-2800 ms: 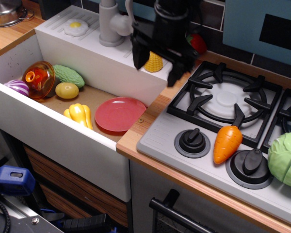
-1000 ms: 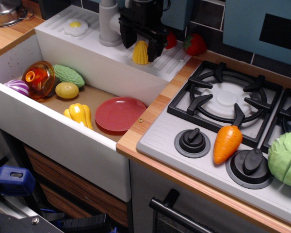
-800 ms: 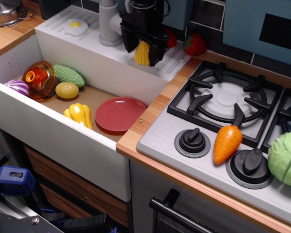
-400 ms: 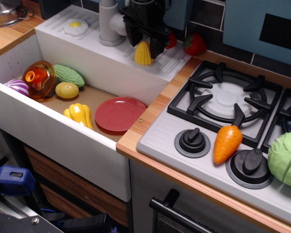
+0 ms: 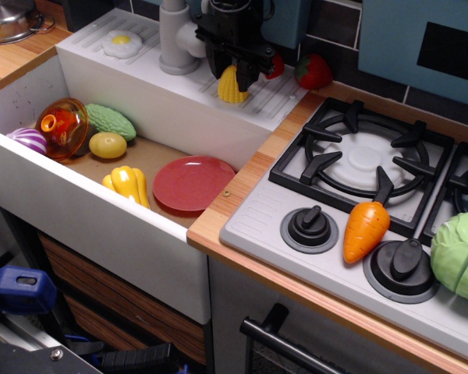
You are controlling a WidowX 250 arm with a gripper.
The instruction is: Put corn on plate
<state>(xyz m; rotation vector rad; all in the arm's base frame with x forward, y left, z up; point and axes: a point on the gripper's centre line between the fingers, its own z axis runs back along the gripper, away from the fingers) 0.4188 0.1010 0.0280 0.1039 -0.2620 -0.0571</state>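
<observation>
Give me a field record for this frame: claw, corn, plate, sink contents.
claw: closed around the top of the corn
corn: upright on the ribbed drainboard, base on the surface
plate: red, bare, on the sink floor, right side
sink contents: yellow squash, yellow ball, green cucumber, orange bowl
task status: corn not on plate

One corn (image 5: 232,86), far on white drainboard. One red plate (image 5: 193,183) in sink. One orange bowl (image 5: 62,128), tipped, far left of sink. One green cucumber-like piece (image 5: 112,121), one round yellow ball (image 5: 108,145), one lobed yellow squash (image 5: 128,185), one purple striped piece (image 5: 30,139), all in sink. One fried egg (image 5: 122,44) far left. One carrot (image 5: 366,229) on stove. One green cabbage (image 5: 460,257) at right edge. Two red pieces (image 5: 314,71) at far wall. Three black knobs (image 5: 309,228) visible.
</observation>
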